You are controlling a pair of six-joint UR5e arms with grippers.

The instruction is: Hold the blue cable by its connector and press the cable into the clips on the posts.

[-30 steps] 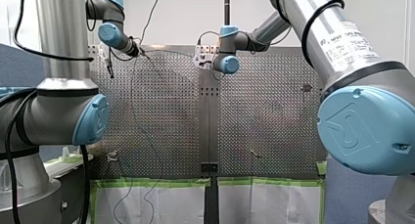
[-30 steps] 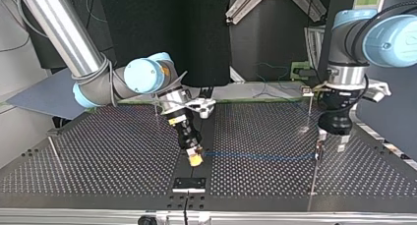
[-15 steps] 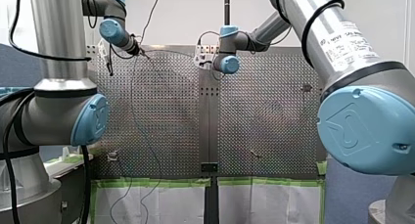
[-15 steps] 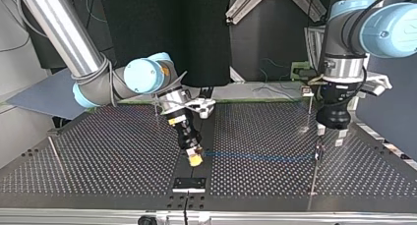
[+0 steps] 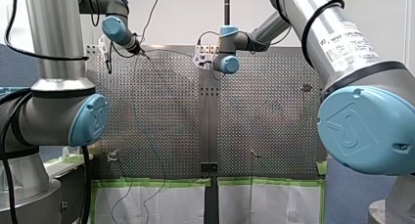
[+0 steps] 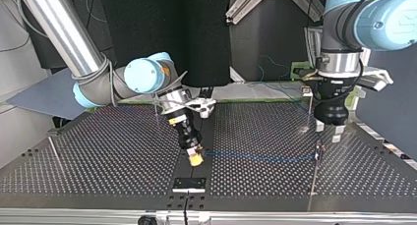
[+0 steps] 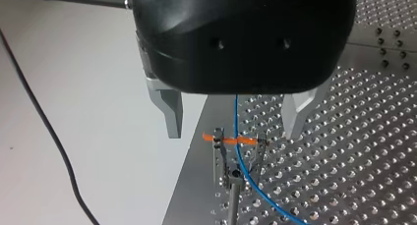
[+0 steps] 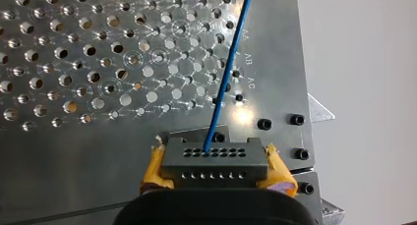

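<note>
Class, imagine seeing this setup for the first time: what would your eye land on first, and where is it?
Most striking is the blue cable, stretched across the table in the top view. Its connector sits clamped in my right gripper, between yellow pads. My left gripper hovers with fingers open above the orange-marked clip that the cable crosses.

we see the table (image 8: 98,63) as bare shiny metal, drilled, with faint machining rings. blue cable (image 8: 228,72): smooth, slightly glossy jacket. connector (image 8: 215,161): matt dark, plastic-looking. left gripper (image 7: 234,131): glossy black shell, dull bare-metal fingers (image 7: 169,109). yellow pads (image 8: 155,166): soft-looking, rough-edged.
</note>
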